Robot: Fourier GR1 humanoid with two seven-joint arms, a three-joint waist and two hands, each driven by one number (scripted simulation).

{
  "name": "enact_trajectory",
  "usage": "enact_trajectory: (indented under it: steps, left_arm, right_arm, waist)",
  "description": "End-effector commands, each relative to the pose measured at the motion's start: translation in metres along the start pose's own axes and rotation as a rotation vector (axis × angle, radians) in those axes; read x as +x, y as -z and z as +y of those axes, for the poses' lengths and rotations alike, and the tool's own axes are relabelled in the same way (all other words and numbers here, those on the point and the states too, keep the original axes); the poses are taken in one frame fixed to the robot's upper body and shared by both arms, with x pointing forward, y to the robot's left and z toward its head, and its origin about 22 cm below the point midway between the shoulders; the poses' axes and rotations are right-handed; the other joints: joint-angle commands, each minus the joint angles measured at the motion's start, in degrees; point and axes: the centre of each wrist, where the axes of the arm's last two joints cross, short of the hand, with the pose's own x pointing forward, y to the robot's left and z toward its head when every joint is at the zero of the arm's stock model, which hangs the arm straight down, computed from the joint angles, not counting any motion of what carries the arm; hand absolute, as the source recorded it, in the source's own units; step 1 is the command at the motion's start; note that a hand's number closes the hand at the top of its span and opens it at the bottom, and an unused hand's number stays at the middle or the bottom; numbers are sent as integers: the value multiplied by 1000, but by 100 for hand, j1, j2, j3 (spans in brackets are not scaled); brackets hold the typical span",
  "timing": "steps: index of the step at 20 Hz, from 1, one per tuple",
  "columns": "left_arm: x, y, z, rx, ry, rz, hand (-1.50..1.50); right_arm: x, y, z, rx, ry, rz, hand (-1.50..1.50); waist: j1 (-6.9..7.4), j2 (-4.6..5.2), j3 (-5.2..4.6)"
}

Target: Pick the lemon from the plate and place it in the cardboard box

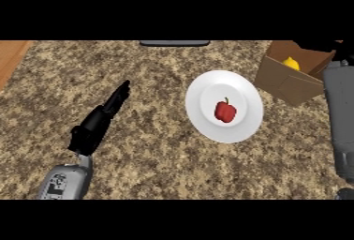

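Wide speckled counter (159, 159), and on it the white plate (207, 122) has no lemon. The cardboard box (290, 84) stands just beside its upper right. The left hand (104, 117) lies flat, fingers straight, holding nothing. The right hand (323, 45) is over the box's far rim; I can't tell whether it's open or closed. A red pepper (225, 111) sits alone on the plate. The lemon (291, 63) is inside the box, so placing looks done and only pulling clear is left.

Counter (159, 159): speckled tan/brown patt. Plate (239, 84): white. Pepper (224, 111): red w/ green stem. Lemon (291, 63), upper right: yellow. Cardboard box (287, 84): brown. Left hand (100, 122): black.
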Motion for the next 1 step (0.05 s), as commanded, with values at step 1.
enact_trajectory:
  steps: [1]
  left_arm:
    - [-2,-13,-12,-2,-14,3,0]
  right_arm:
    - [-8,13,-31,-98,191,-2,-150]
  waist:
    - [-38,-48,-3]
